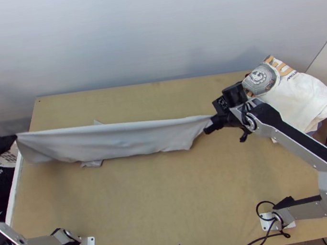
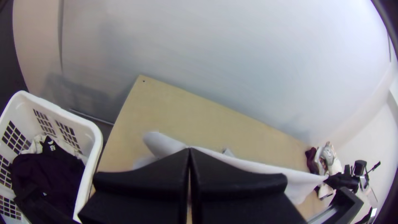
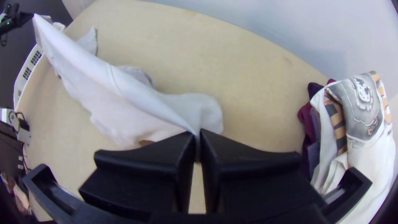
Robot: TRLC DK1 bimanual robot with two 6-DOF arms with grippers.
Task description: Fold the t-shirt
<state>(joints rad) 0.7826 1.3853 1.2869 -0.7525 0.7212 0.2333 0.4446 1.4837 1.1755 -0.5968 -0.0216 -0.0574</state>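
The white t-shirt (image 1: 117, 139) is stretched in a long band between both grippers, its lower part hanging to the wooden table. In the top view my left gripper (image 1: 15, 137) holds one end beyond the table's left side, and my right gripper (image 1: 211, 123) holds the other end right of the middle. The left wrist view has my left gripper (image 2: 189, 150) shut on the shirt (image 2: 257, 166). In the right wrist view my right gripper (image 3: 198, 135) is shut on a pinched edge of the shirt (image 3: 120, 95), which droops in loose folds.
A pile of folded clothes (image 1: 300, 97) lies at the table's right edge, close to the right arm. A white basket (image 2: 97, 141) with dark clothes stands beside the table's left side. Bare wood (image 1: 172, 189) stretches between the shirt and the arms' bases.
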